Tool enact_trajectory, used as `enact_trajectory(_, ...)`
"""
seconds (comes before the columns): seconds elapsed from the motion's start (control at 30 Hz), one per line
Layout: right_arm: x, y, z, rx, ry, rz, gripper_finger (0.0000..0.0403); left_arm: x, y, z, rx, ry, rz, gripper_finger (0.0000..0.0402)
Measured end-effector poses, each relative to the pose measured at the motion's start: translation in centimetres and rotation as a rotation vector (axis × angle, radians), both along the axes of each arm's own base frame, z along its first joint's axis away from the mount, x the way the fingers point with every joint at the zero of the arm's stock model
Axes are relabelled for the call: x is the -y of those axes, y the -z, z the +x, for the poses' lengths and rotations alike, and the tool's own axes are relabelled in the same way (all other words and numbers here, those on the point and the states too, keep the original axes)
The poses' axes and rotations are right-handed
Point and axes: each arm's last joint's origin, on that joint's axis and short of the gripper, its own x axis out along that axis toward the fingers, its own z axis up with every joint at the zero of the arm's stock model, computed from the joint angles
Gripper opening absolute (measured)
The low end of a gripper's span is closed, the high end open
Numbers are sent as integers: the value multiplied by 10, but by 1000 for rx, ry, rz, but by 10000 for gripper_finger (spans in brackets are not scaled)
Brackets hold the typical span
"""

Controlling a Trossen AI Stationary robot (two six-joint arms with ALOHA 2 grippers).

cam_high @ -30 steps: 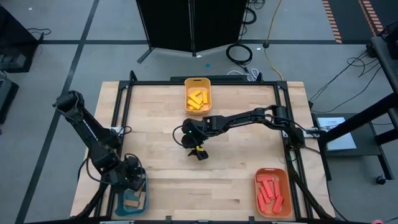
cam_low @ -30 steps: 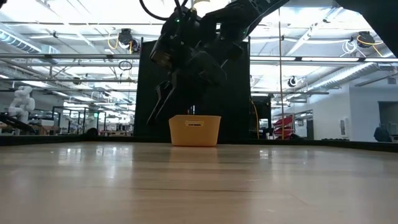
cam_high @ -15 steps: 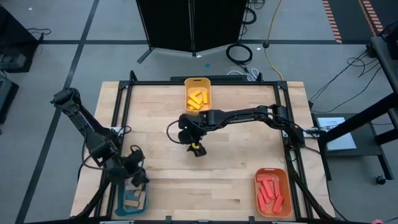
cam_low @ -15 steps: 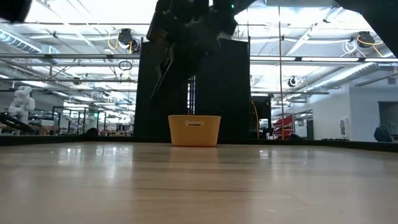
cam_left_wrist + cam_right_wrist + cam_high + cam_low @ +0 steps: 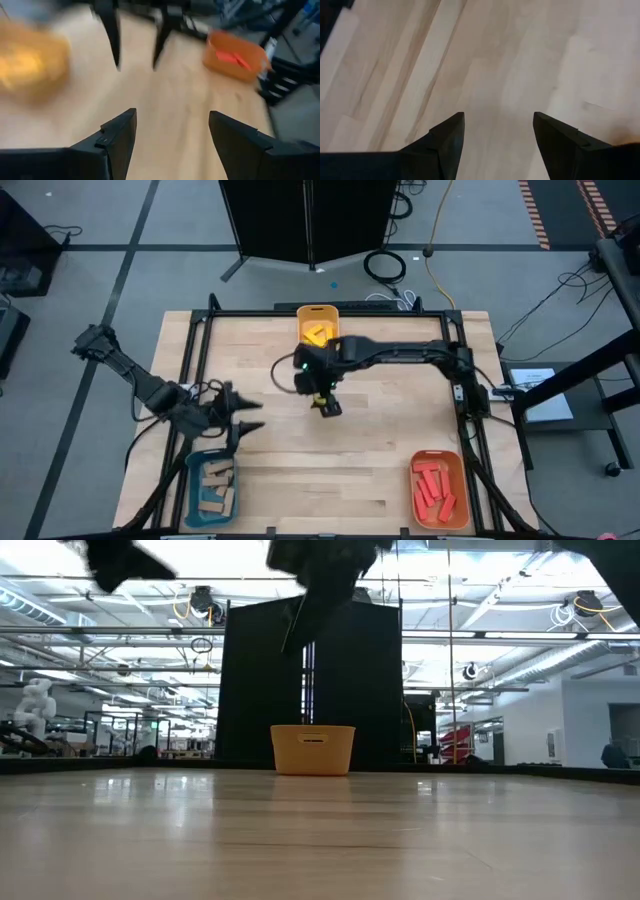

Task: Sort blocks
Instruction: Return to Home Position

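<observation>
You look nearly done: no blocks lie loose on the table (image 5: 390,430), as far as you can see. The yellow blocks (image 5: 318,335) sit in the yellow tray (image 5: 318,309) at the top middle. The red blocks (image 5: 432,486) sit in the orange tray (image 5: 438,454) at the bottom right. The tan blocks (image 5: 213,486) sit in the teal tray (image 5: 190,495) at the bottom left. The left gripper (image 5: 250,416) hangs at the left, just above the teal tray in the picture, fingers spread and holding nothing. The right gripper (image 5: 326,404) hangs over the middle (just below the yellow tray), spread and empty too. I think you only need to park both arms.
</observation>
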Motion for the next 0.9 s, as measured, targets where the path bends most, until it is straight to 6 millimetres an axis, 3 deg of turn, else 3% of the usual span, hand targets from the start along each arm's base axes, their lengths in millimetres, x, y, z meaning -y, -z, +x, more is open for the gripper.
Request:
enact_trajectory(0.27,20,-65,-41,129,70,0,208,-37,-34,28,244,64,356,244)
enact_trajectory(0.37,23,-77,-62,162,107,10,208,-54,-42,35,318,136,418,244)
enact_trajectory(0.67,16,-65,-132,401,220,50,208,-105,-44,39,330,186,462,244)
enact_trajectory(0.9,8,-50,-197,690,292,88,208,-124,-48,-1,229,104,529,244)
